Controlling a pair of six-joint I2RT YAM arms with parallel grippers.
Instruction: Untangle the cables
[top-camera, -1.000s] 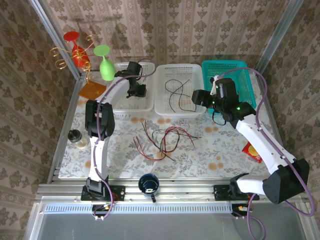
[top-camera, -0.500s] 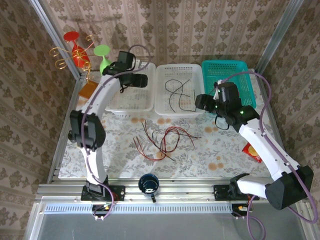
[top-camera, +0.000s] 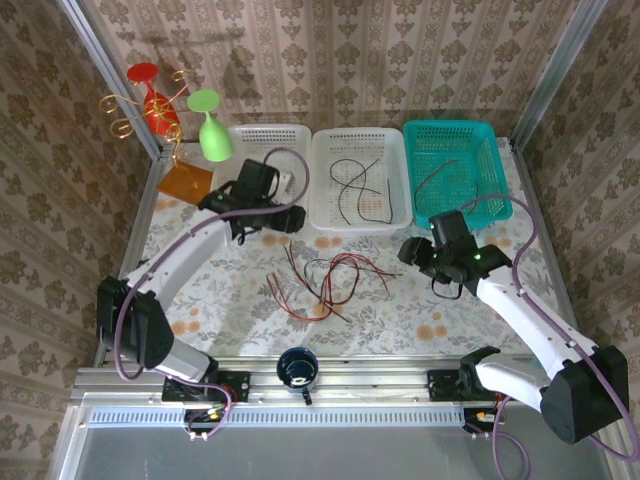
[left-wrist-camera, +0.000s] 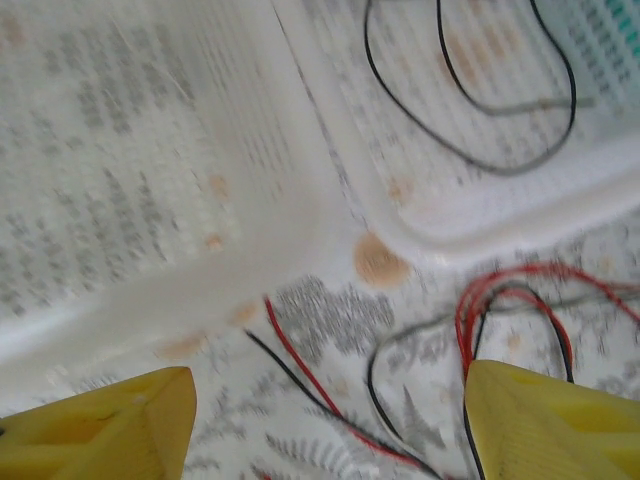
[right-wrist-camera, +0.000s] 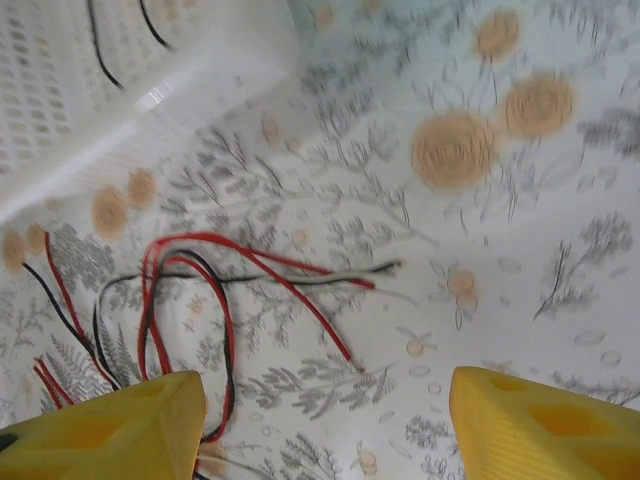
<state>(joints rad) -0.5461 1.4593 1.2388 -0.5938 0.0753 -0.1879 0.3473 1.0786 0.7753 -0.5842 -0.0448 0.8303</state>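
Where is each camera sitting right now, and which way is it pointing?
Top external: above and behind the arms, looking down at the table; left gripper and right gripper show.
Left wrist: faces down at the middle white basket rim and the cables; its yellow fingers show.
Right wrist: faces down at the cables; its yellow fingers show.
Shared: all three see the cables.

Table (top-camera: 440, 300), floral cloth on top. Along the far edge, three baskets side by side: left white basket (top-camera: 262, 131), middle white basket (top-camera: 360, 222), teal basket (top-camera: 450, 127) nearest the far right corner. Orange tray (top-camera: 185, 182) at the far left corner. Mid-tabletop, near the baskets: cables (top-camera: 325, 280), red and black, a loose flat tangle.
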